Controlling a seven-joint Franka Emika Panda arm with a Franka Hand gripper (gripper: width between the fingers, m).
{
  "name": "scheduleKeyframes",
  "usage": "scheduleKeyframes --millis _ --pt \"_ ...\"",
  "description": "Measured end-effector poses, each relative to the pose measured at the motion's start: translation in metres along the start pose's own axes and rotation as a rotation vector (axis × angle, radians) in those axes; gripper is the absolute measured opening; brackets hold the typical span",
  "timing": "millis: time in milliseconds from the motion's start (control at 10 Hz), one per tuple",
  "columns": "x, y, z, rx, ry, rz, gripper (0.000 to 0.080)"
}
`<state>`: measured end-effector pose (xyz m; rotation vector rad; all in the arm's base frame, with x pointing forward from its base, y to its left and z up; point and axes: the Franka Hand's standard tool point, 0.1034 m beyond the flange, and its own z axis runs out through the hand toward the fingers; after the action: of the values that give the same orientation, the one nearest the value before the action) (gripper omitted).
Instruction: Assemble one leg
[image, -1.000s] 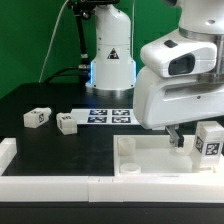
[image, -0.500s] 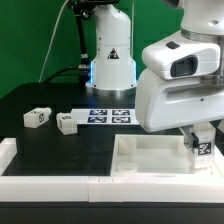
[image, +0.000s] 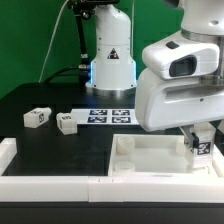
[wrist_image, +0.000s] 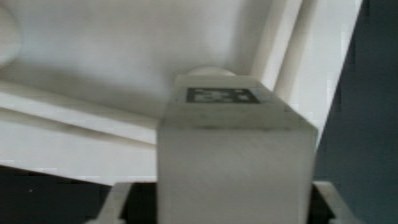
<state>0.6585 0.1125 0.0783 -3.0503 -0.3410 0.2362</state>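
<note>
My gripper (image: 201, 143) is shut on a white leg (image: 202, 150) with a black-and-white tag, holding it upright over the right part of the large white tray-like part (image: 150, 158). In the wrist view the leg (wrist_image: 231, 140) fills the middle between my gripper's (wrist_image: 219, 205) dark fingers, its tagged end pointing at the tray part (wrist_image: 107, 70) below. Two more legs lie on the black table at the exterior view's left, one (image: 37, 117) farther left and one (image: 66, 124) nearer the middle.
The marker board (image: 108, 116) lies flat behind the tray part, in front of the robot base (image: 110, 60). A white rail (image: 50, 183) runs along the table's front edge, with a raised end at the left.
The gripper has closed on the leg. Since then it has stayed nearly still.
</note>
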Motion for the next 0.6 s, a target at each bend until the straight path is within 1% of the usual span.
scheduleKeyframes --millis 200,300,500,600 --pt "0.0004 0.0015 0.0022 0.004 0.018 0.226 0.029" --pt "0.0007 -0.0005 0.0026 0.009 0.025 0.396 0.0291" --pt "0.0008 -0.001 0.003 0.006 0.026 0.602 0.0291" --pt "0.0004 0.0009 0.003 0.001 0.026 0.777 0.0291"
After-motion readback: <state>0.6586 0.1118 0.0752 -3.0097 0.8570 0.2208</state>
